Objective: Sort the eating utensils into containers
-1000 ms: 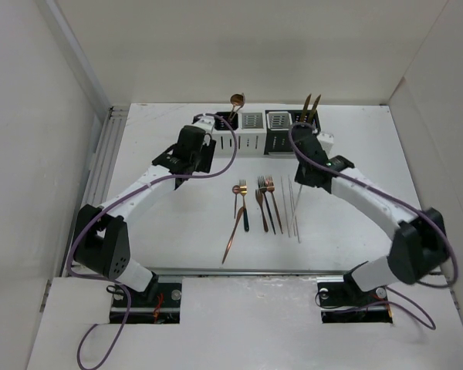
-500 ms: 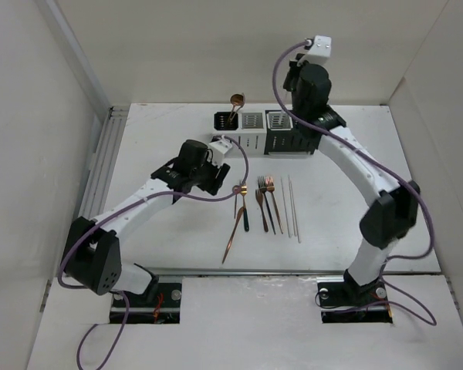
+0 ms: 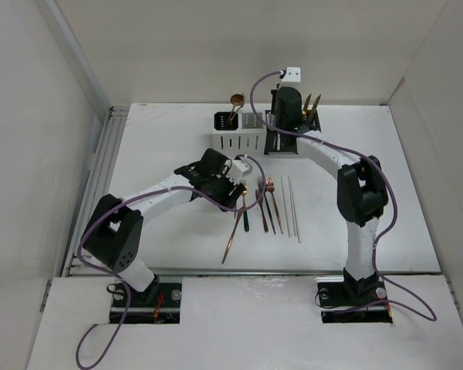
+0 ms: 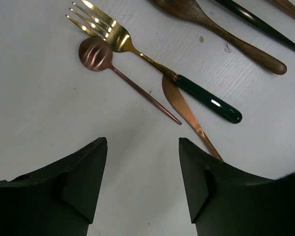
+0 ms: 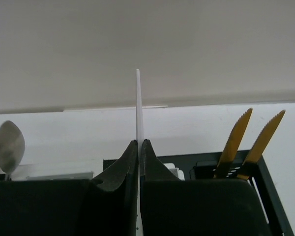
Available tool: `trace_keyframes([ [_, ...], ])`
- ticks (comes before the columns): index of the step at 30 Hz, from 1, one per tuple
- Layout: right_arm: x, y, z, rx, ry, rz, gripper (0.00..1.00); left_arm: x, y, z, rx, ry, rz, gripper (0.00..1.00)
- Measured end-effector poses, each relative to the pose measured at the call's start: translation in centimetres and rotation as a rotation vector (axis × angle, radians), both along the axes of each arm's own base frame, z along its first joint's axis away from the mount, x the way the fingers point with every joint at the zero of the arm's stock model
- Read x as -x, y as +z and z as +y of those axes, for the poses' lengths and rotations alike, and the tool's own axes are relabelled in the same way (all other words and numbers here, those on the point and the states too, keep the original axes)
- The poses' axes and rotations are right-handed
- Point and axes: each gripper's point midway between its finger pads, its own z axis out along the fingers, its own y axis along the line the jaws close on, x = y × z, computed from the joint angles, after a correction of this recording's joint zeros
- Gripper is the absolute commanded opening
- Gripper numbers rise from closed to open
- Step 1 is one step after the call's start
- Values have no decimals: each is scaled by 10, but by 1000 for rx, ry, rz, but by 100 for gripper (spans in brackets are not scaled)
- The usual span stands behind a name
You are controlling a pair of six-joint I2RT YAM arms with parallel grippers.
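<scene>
We log the table (image 3: 147, 162) with the row of containers (image 3: 239, 143) at its far side and the loose eating utensils (image 3: 264, 208) lying side by side nearer the arm bases. The right gripper (image 5: 138, 145) is up at the containers, jaws pressed together on a thin white stick (image 5: 138, 103) standing upright between them. Only its wrist view shows that stick, along with two gold serrated knives (image 5: 235, 142) standing in a black container to the right and a spoon bowl (image 5: 10, 145) at far left. The left gripper (image 4: 142, 147) hangs over the loose pieces, jaws roughly halfway apart, holding nothing. Its wrist view shows a small copper spoon (image 4: 96, 53) and a green-handled gold fork (image 4: 119, 38) just beyond the fingertips, which the top view renders only as thin lines.
</scene>
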Motion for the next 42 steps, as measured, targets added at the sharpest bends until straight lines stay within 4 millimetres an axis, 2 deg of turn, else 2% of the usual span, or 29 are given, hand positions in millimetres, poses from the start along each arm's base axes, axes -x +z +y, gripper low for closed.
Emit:
trace_keyframes([
  [4, 3, -16, -1, -14, -7, 24, 0, 3, -2, -2, -8, -28, 2, 57],
  [9, 4, -1, -1, -46, -3, -6, 0, 4, -8, 1, -26, -25, 13, 57],
  [13, 12, 32, -1, -80, 18, -57, 0, 4, -10, 2, -34, -21, 16, 56],
  [20, 30, 113, -11, -165, 25, -228, 0, 6, -14, 3, -45, -17, 28, 56],
  [22, 30, 127, -15, -183, 16, -270, 0, 6, -15, 1, -51, -21, 31, 56],
  [26, 17, 133, -22, -200, -26, -330, 0, 5, -21, 1, -65, -20, 41, 56],
  [29, 1, 112, -26, -185, -60, -328, 0, 5, -23, 1, -73, -18, 47, 56],
  [33, -18, 61, -26, -144, -93, -265, 0, 3, -24, 2, -78, -15, 44, 56],
  [34, -22, 43, -26, -129, -96, -237, 0, 3, -23, 2, -81, -14, 40, 56],
  [36, -22, 15, -28, -104, -106, -189, 0, 3, -23, 0, -85, -14, 35, 57],
  [38, -19, -4, -29, -84, -114, -152, 0, 4, -23, -2, -87, -15, 34, 59],
  [39, -17, -12, -30, -77, -115, -140, 3, 4, -23, -3, -89, -16, 37, 59],
  [40, -15, -14, -30, -81, -118, -149, 10, 5, -23, -5, -89, -18, 41, 61],
  [41, -14, -13, -31, -85, -116, -156, 28, 6, -24, -6, -91, -20, 46, 64],
  [42, -11, -11, -31, -89, -114, -164, 37, 7, -25, -7, -92, -22, 52, 65],
])
